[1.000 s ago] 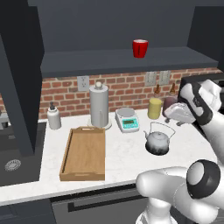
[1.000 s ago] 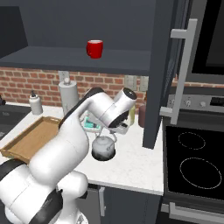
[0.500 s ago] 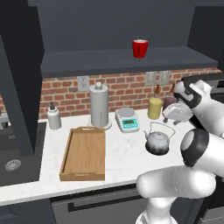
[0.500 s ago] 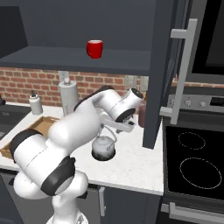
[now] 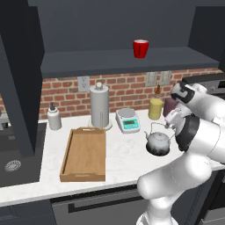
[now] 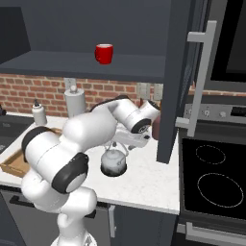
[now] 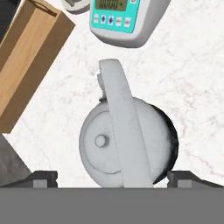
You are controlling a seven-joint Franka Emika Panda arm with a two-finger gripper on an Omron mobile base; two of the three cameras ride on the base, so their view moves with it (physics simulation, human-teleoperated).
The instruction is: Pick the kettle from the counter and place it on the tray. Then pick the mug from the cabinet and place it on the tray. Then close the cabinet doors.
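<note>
Hand view shows my pincer (image 7: pixel 107 177) wide apart, straight above the kettle (image 7: pixel 127 142), which sits on the surface (image 7: pixel 188 87) beside the tray (image 7: pixel 30 57). I should descend centred on the arched handle, then close. I count one kettle, one tray, one mug (image 5: pixel 140 48).

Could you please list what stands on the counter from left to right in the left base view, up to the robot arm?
Soap bottle → wooden tray → tall grey cylinder with white knob → kitchen scale → kettle, with the yellow canister behind it at about the same place across.
</note>
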